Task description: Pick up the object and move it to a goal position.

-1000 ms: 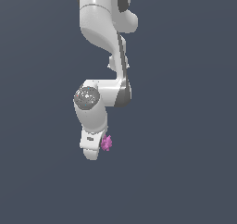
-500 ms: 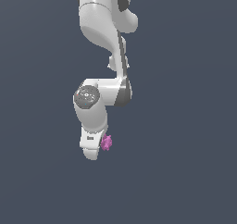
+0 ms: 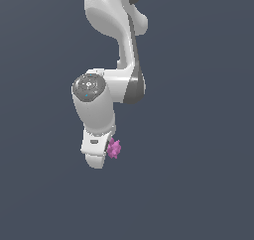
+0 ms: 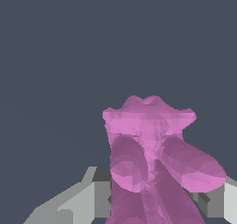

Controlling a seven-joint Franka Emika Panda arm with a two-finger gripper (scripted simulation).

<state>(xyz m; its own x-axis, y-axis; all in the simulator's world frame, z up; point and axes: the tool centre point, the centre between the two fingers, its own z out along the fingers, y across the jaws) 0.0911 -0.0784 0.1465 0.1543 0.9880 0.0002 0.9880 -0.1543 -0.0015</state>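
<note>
exterior: arm (image 3: 106,45) hangs in blank grey, object (image 3: 114,148) tiny at its tip
wrist: object (image 4: 150,149) fills lower middle of frame, lobes visible
end effector (image 4: 152,197): fingers (image 4: 83,200) pinching object from both sides

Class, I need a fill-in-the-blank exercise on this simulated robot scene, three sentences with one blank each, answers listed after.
1. The lumpy object is coloured ____.
2. In the wrist view, the object sits between the two grey ____ of the gripper.
3. The arm carrying the gripper is mostly ____ in colour.

Answers: pink; fingers; white
</note>
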